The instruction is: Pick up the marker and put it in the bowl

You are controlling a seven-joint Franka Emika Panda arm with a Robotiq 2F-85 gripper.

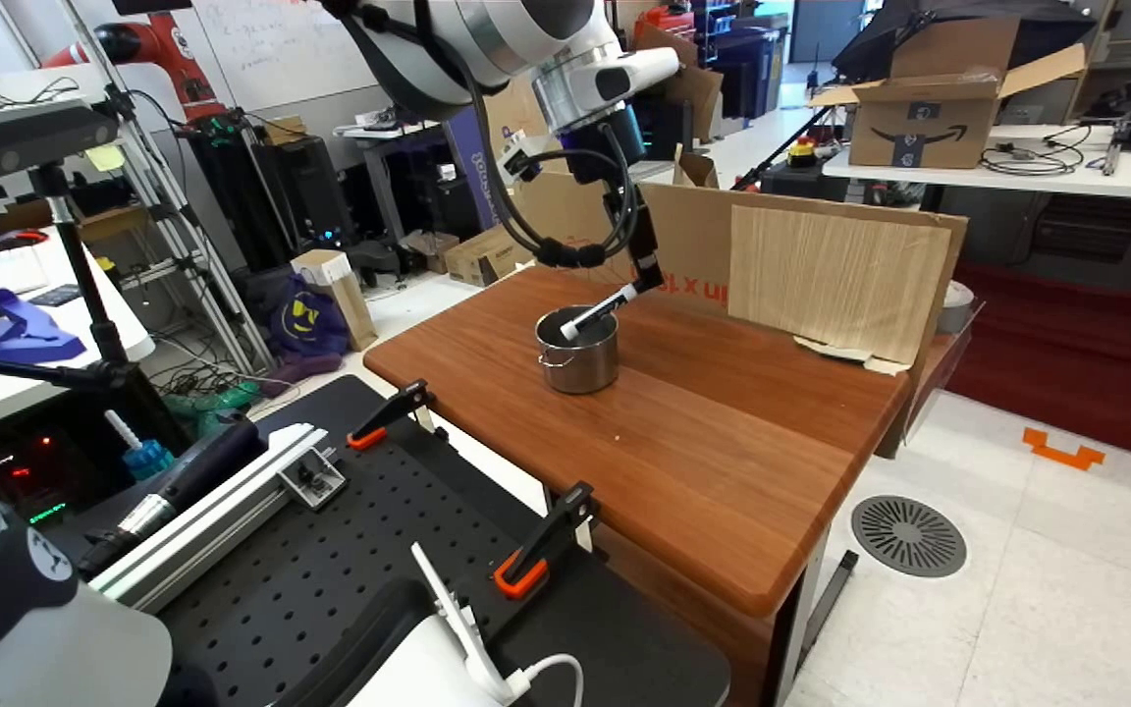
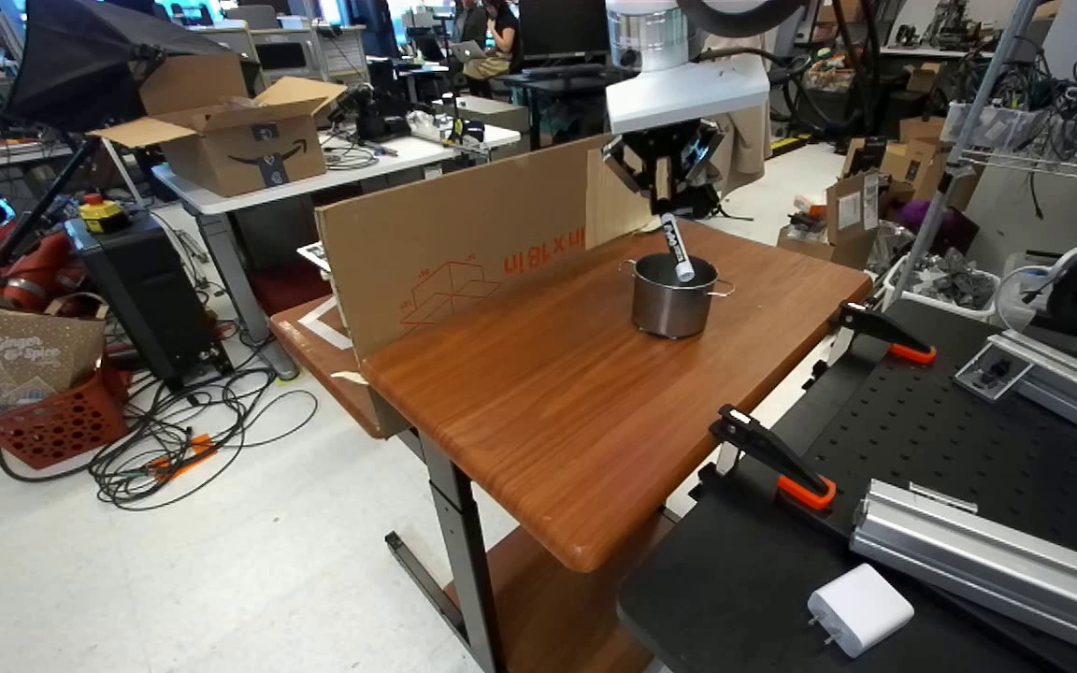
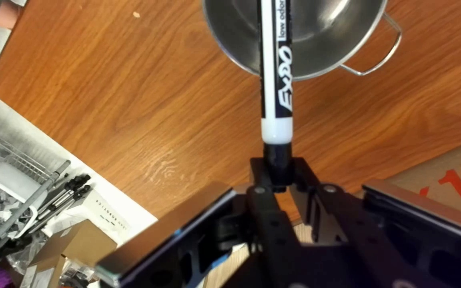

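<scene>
A marker is held aslant, its lower end pointed down at the mouth of a bowl. The barrel is slim and straight, banded lengthwise in black and white; "EXPO" is printed on the black in white, brush-like letters, with "low odor" set in smaller type farther along. Toward the upper end the barrel is ringed by a plain white collar, then finished by a black tip. The lower end, cut off in the wrist view, is shown as white in both exterior views; whether it is dipped below the rim cannot be told.

The black tip is pinched in the gripper, pressed from both sides. The gripper is carried by a white-and-grey arm.

The bowl is made of shiny grey metal, straight-sided, fitted with thin wire handles and stood upright on a brown wooden table. In an exterior view it is placed left of the tabletop's middle. The far edge there is lined by a standing cardboard panel, printed in red. At near left, black-and-orange clamps are fixed at the edge of a black perforated board.
</scene>
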